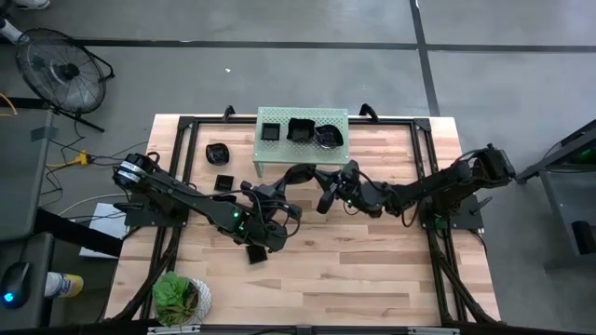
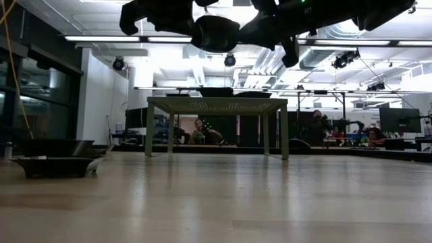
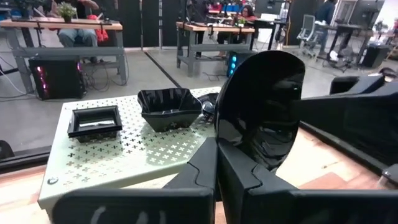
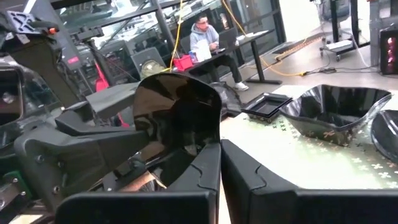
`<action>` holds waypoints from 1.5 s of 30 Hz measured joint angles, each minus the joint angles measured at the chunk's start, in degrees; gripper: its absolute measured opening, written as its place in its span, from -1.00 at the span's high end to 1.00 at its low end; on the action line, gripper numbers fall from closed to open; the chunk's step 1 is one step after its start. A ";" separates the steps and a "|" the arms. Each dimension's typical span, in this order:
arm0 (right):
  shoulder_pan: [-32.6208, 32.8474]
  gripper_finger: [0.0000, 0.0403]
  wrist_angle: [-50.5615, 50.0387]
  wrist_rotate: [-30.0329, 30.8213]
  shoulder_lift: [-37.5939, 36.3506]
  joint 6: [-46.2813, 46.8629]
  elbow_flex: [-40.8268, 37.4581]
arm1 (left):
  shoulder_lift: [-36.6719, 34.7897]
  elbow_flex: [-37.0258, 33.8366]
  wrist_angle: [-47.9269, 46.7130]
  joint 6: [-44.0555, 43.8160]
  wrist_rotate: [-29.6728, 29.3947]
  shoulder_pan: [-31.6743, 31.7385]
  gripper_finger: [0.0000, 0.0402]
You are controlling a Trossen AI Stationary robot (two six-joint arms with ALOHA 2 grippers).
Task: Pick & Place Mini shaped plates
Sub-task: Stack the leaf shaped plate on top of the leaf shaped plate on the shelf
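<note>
Mid-frame in the high view, both grippers, left (image 3: 216,163) and right (image 4: 220,163), pinched one black plate (image 1: 300,174) in the air before the shelf (image 1: 270,147). One should release before any pulling.

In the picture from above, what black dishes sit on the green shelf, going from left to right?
Square plate → deep wavy dish → round dish, all on the green shelf.
</note>
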 joint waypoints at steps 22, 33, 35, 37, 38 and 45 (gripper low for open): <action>-1.81 1.00 -3.34 -3.80 -0.07 4.12 0.02 | -0.24 0.00 0.57 13.19 -1.42 -0.25 0.29; -6.41 1.00 -19.12 -3.55 -9.11 5.18 0.02 | -4.33 0.04 -0.02 19.22 -7.02 -4.04 0.28; -7.67 1.00 -22.81 -3.62 -11.62 6.49 0.03 | -5.89 0.04 -1.52 19.92 -7.27 -4.62 0.28; -9.19 1.00 -26.90 -4.47 -14.13 7.37 0.04 | -7.18 0.04 -3.08 20.03 -7.26 -4.70 0.28; -10.00 1.00 -28.89 -5.35 -15.42 7.38 0.04 | -7.78 0.04 -4.27 20.03 -7.08 -4.81 0.28; -16.78 1.00 -39.32 -11.27 -24.02 8.53 0.05 | -12.12 0.04 -14.40 12.83 -4.54 -5.04 0.28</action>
